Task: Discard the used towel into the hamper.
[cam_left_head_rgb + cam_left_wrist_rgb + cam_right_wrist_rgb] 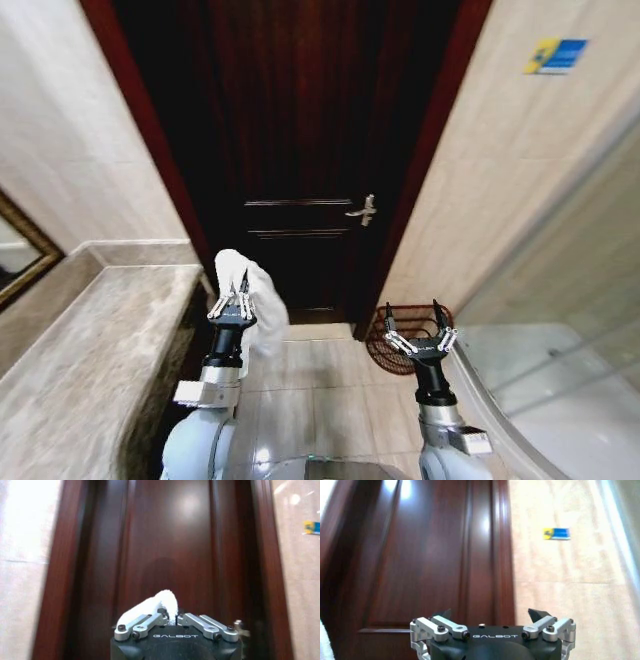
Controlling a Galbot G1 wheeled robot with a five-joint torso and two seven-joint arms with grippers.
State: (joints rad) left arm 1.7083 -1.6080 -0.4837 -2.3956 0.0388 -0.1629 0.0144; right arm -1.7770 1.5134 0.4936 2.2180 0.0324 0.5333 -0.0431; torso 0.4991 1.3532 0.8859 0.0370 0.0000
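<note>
My left gripper (233,297) is raised in front of the dark door and shut on the white towel (252,290), which drapes down past its right side. In the left wrist view the towel (159,603) pokes up between the closed fingertips of the left gripper (175,615). The hamper (392,345), a dark red-brown wire basket, stands on the floor by the door's right jamb, partly behind my right gripper (413,318). That gripper is open and holds nothing; the right wrist view shows the right gripper (491,614) with its jaws spread.
A dark wooden door (300,150) with a metal handle (364,211) is straight ahead. A marble counter (90,360) runs along the left with a framed mirror (20,260) above it. A curved glass shower wall (540,340) stands on the right. Tiled floor (320,385) lies between.
</note>
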